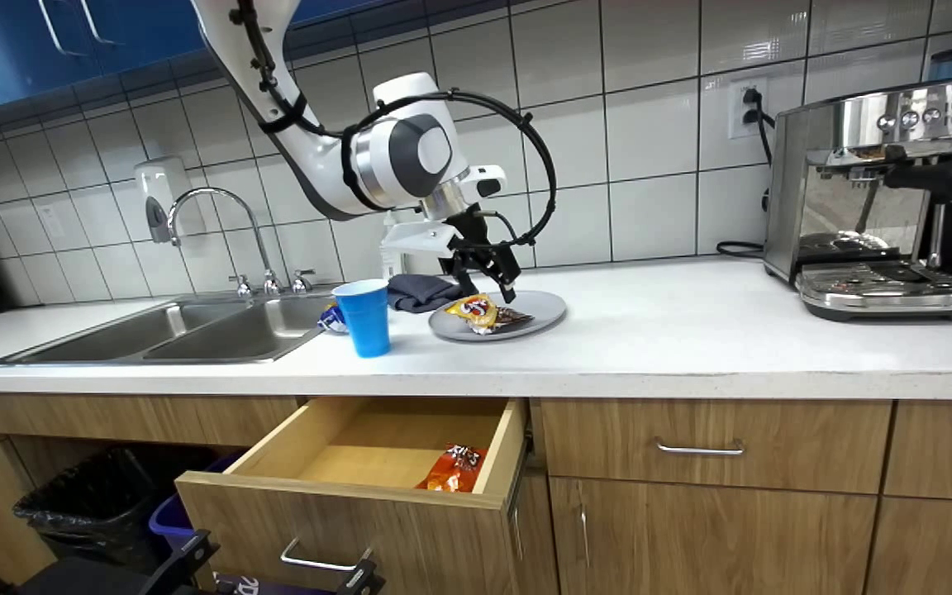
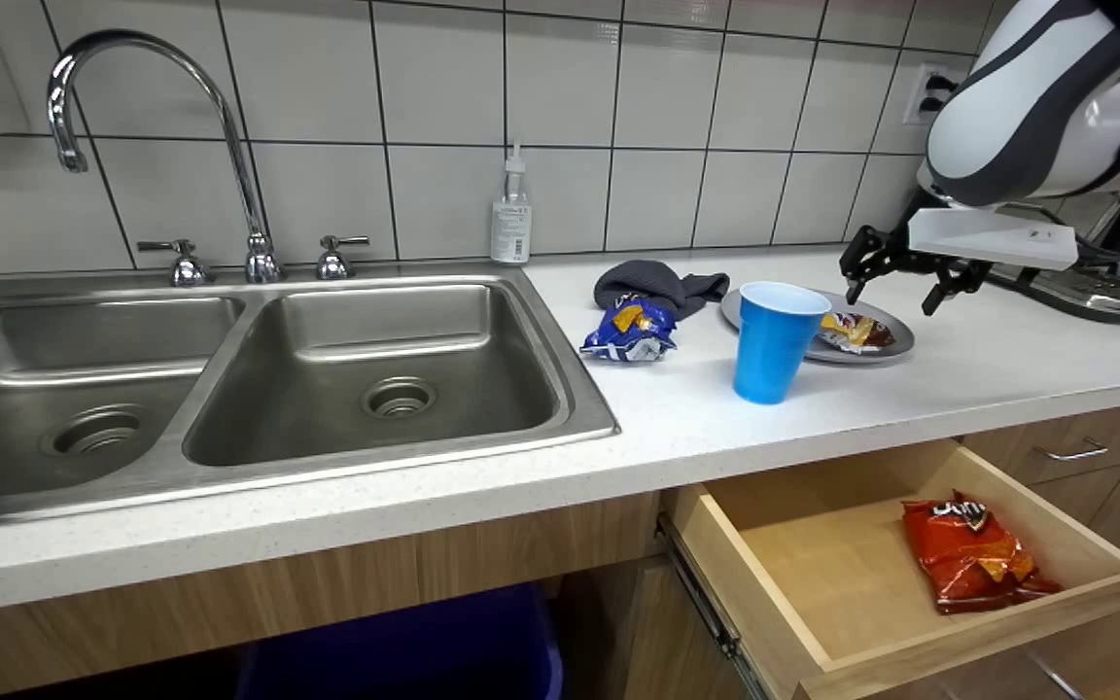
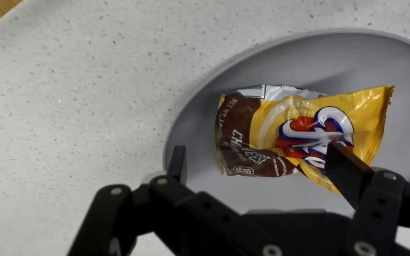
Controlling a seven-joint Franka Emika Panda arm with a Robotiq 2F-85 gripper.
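My gripper stands open over a grey plate, with nothing gripped. Beneath it, on the plate, lies a crumpled yellow and brown chip bag, also seen in both exterior views. In the wrist view one finger is left of the bag, and the other overlaps the bag's yellow end. In an exterior view the gripper hangs above the plate, apparently apart from the bag. A blue cup stands upright beside the plate. Behind the cup are a blue chip bag and a dark folded cloth.
Below the counter a drawer is pulled out, with a red chip bag inside. A double sink with a faucet lies at one side. An espresso machine stands at the other. Bins sit under the sink.
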